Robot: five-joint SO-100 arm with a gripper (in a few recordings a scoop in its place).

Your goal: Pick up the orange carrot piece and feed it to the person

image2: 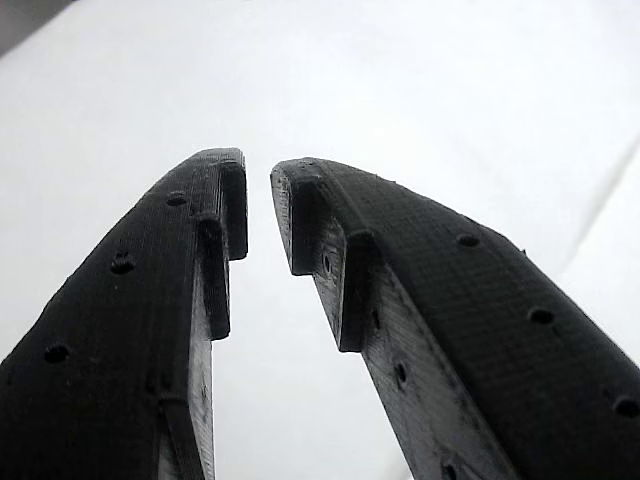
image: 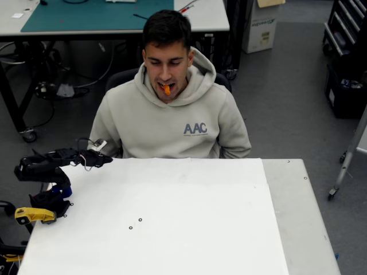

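The orange carrot piece [image: 166,89] sits in the mouth of the person [image: 170,117], upper centre, so feeding looks done; the gripper [image2: 258,200] at the left edge holds nothing, tips slightly apart.

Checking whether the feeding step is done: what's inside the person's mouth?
The orange carrot piece sticks out between the person's lips in the overhead view; how far it reaches inside is hidden. The gripper holds nothing, fingers slightly apart.
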